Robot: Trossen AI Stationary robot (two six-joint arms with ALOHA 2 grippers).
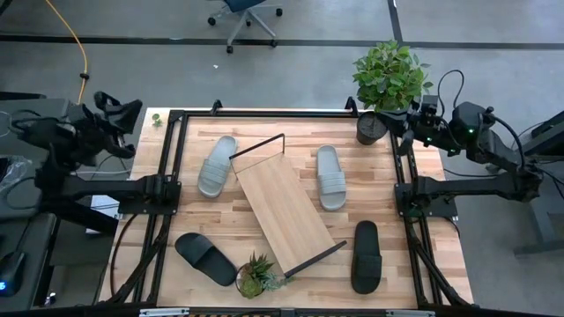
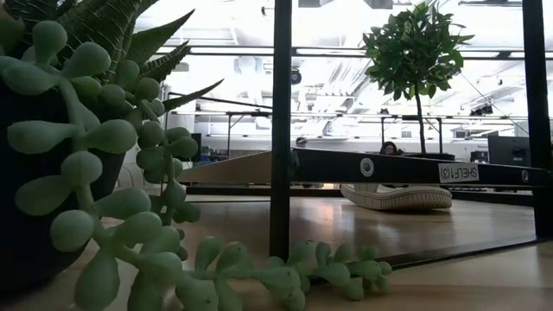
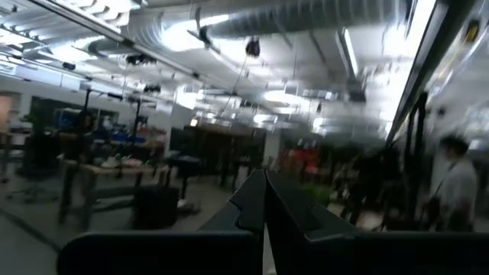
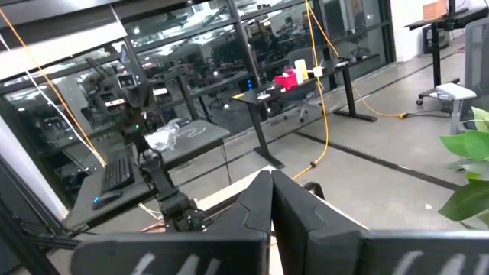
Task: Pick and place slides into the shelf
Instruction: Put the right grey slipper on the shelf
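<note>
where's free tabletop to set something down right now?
Bare patches: between left grey slide and left black slide; between right grey slide and right black slide. Crowded: shelf diagonal across centre, succulent at its near end, potted plant far right.

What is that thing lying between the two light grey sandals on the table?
Seen from above, the long light-wood shelf board with black rod ends lies slanted between the two light grey rubber slides, touching neither.

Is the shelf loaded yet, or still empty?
Empty. In the high view the shelf lies bare and askew mid-table; both grey slides and both black slides lie on the tabletop around it.
</note>
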